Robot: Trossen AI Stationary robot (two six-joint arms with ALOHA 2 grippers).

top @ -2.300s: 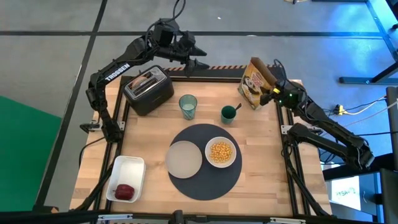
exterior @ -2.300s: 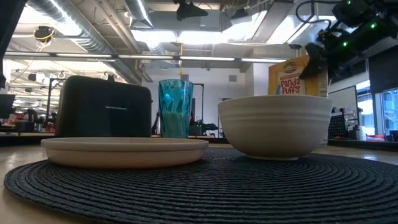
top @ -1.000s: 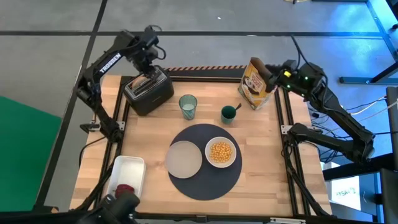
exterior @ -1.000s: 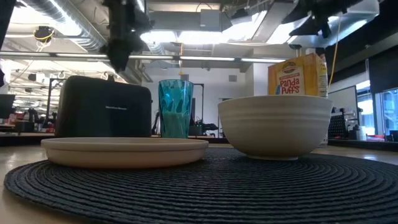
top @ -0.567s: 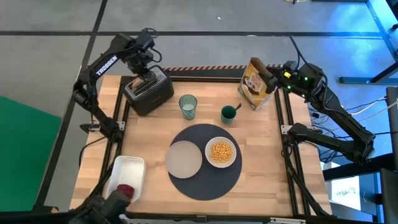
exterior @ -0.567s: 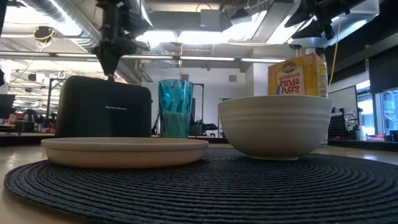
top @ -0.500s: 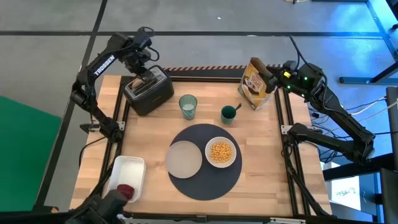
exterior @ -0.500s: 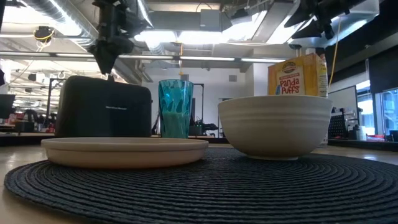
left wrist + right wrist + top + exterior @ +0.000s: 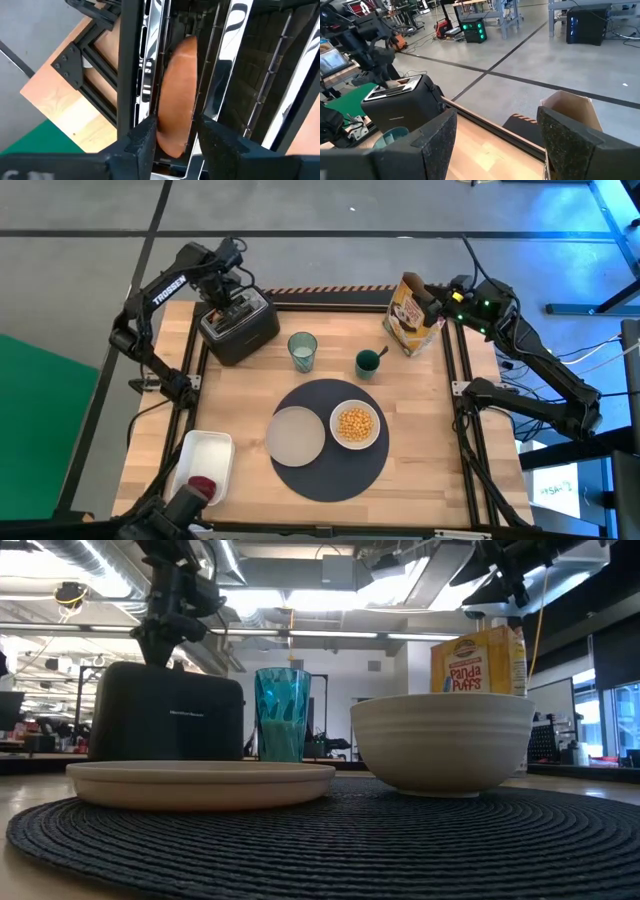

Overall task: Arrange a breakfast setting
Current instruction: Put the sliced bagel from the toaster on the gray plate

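Brown bagel (image 9: 176,95) between left end effector (image 9: 172,135) fingers

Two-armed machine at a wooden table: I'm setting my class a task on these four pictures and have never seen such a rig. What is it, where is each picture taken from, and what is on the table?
It is a robot with two dark arms, each ending in a two-finger gripper. One camera looks straight down, one sits at table height, and one rides on each wrist.

On the table a round dark-grey woven mat carries a pale beige plate and a white bowl of cereal. Behind them stand a clear bluish glass, a small teal cup, a black toaster and a cereal box. A white rectangular tray holds a small red fruit.

The left gripper is at the toaster's slot, where a brown bagel half sits. The right gripper waits open and empty above the cereal box.
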